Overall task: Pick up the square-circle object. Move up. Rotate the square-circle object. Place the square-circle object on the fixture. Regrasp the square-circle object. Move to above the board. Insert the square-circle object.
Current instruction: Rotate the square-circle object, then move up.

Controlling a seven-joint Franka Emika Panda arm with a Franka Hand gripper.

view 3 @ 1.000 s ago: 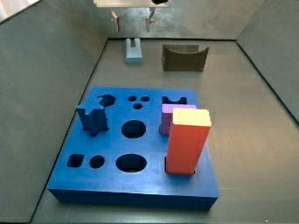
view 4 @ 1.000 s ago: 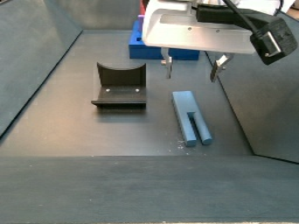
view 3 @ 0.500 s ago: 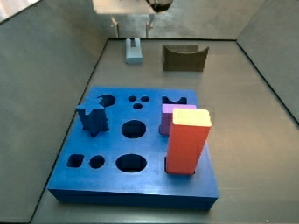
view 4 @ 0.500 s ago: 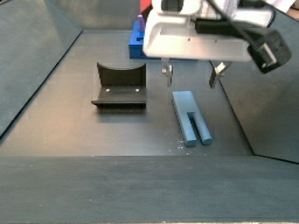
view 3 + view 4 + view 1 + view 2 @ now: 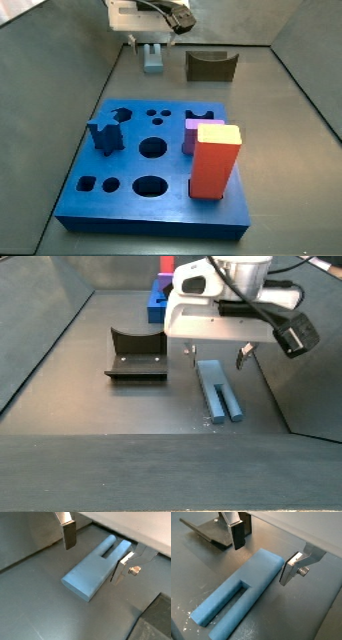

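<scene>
Our gripper (image 5: 264, 554) hangs with its two silver plates spread wide, nothing between them, one finger (image 5: 69, 535) on each long side of the peg (image 5: 95, 566) and above it. In a side view the gripper (image 5: 218, 353) sits just over the far end of the peg (image 5: 219, 390), which lies flat on the grey floor at about 3 o'clock from the fixture (image 5: 136, 355), well apart from it. The peg is slotted at one end, forking into two prongs; the other end is solid.

We judge it a stiff, light piece, matte rather than slick, unlikely to deform or break under the pads. We would take it across the solid half, on its flat parallel sides, avoiding the prongs, which could flex or twist in the grip.

The board (image 5: 154, 168) lies at 6 o'clock from the peg (image 5: 154, 57), with a tall red block (image 5: 214, 162) standing on it.
</scene>
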